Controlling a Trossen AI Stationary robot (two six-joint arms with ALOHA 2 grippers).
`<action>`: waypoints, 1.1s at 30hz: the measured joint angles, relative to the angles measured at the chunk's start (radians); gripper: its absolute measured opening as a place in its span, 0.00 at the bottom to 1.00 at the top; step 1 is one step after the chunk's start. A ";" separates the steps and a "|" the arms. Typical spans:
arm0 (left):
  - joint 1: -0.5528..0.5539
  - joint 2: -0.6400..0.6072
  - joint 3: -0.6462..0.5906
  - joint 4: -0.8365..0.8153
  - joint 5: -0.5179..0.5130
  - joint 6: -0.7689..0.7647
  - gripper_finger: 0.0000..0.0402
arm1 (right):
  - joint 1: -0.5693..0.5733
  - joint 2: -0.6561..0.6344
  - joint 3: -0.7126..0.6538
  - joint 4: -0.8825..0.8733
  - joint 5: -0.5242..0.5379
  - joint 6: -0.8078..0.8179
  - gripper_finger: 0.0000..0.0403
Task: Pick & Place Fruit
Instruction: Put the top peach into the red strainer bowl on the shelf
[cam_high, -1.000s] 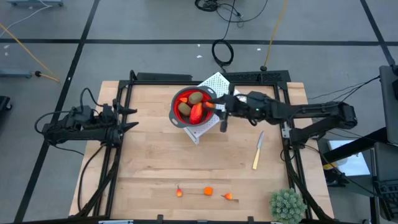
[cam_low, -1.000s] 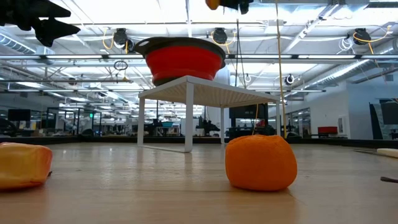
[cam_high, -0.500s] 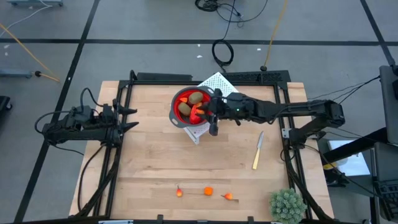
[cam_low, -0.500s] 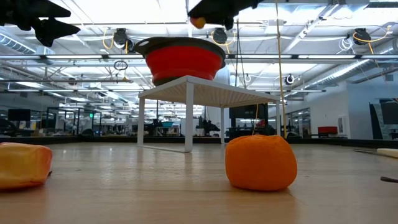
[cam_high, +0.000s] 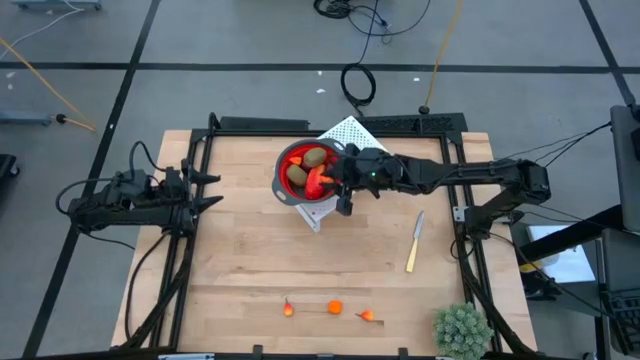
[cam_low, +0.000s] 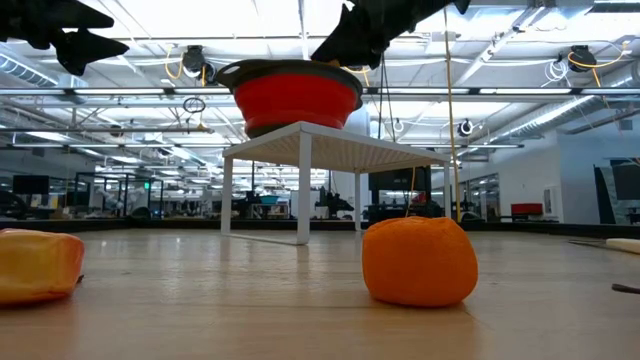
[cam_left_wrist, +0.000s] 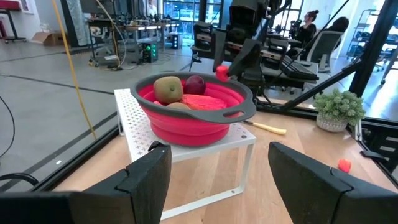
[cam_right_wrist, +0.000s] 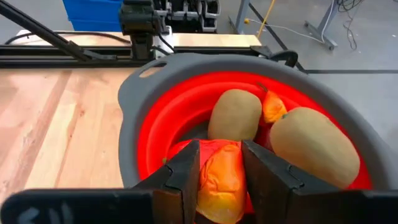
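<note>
A red bowl with a grey rim (cam_high: 300, 152) stands on a white perforated stand (cam_high: 347, 130) at the table's far middle. In it lie two olive-brown ovals (cam_right_wrist: 235, 115) (cam_right_wrist: 314, 146), a dark red ball (cam_left_wrist: 195, 83), a longer red-orange piece (cam_left_wrist: 202, 102) and a tiny orange one (cam_right_wrist: 272, 106). My right gripper (cam_high: 334, 177) reaches over the bowl's right rim, shut on a small orange fruit (cam_right_wrist: 221, 180). Three more small orange pieces (cam_high: 335, 307) lie near the table's near edge. My left gripper (cam_left_wrist: 229, 186) waits open at the table's left. My right gripper pinches the small orange fruit (cam_left_wrist: 222, 71) between its two fingers (cam_right_wrist: 186, 168). The fingers come from the table's right, slanting a little downward. The fruit is lifted clear, just above the bowl's inside near its right rim.
A knife with a pale yellow handle (cam_high: 414, 243) lies to the right of the stand. A spiky green plant ball (cam_high: 462, 328) sits at the near right corner. In the low view an orange piece (cam_low: 418, 260) and a yellow-orange one (cam_low: 35, 265) lie close to the camera.
My right gripper has carried the small orange fruit toward the table's left and down, from beside the bowl's right rim to over its inside, tipping its fingers downward. It has stayed shut on the fruit.
</note>
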 joint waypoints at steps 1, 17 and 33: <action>0.000 0.000 0.000 -0.001 0.000 0.000 0.67 | 0.000 0.000 0.000 0.000 0.000 0.000 0.26; 0.000 0.000 0.000 -0.001 0.000 0.001 0.67 | 0.002 0.000 0.000 -0.001 -0.071 0.000 0.26; 0.000 0.000 0.000 -0.001 0.000 0.002 0.67 | 0.002 0.021 -0.012 -0.019 -0.078 0.013 0.26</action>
